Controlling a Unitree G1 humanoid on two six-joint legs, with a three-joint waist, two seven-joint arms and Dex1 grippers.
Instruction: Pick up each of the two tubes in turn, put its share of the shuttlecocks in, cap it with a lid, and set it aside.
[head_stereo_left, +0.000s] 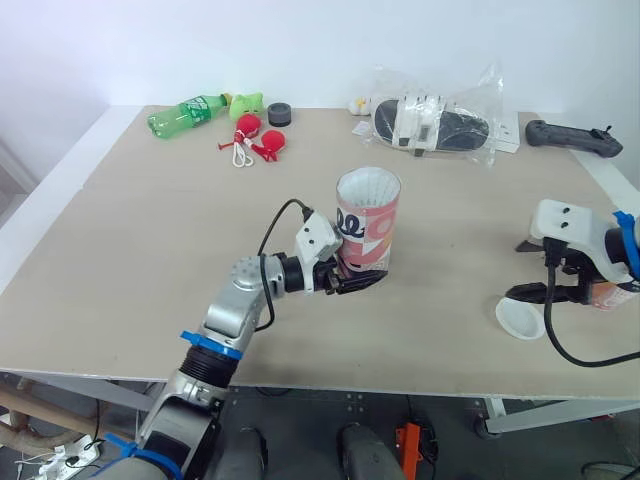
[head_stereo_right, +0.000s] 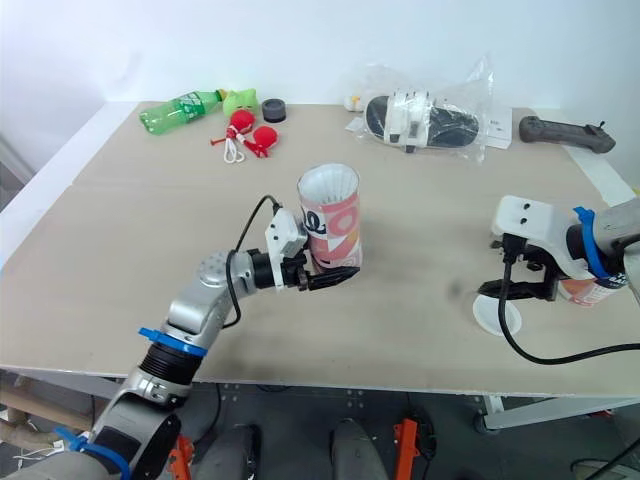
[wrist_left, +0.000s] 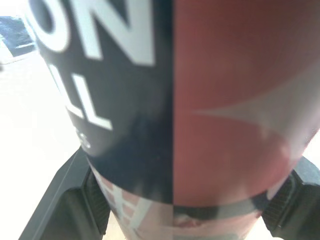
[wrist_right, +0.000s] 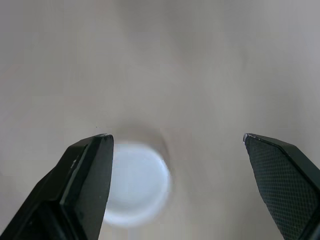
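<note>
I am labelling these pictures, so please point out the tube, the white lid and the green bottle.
tube (head_stereo_left: 370, 230): left eye view, middle of its pink side wall.
white lid (head_stereo_left: 518, 321): left eye view, its flat centre.
green bottle (head_stereo_left: 185, 114): left eye view, middle of its body.

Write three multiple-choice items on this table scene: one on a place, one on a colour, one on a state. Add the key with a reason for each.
1. Where does the white lid lie?
A. against the bagged slippers
B. on the table, by the right pincer
C. among the red toys

2. What colour is the bottle at the table's far edge?
A. blue
B. black
C. green

3. How is the left pincer?
A. shut on the upright tube
B. open over the lid
C. shut on the bottle

Key:
1 B: the right wrist view shows the lid flat on the table beside one finger of the open pincer.
2 C: the bottle's body is plainly green.
3 A: the left wrist view shows a finger on each side of the tube's base.
</note>
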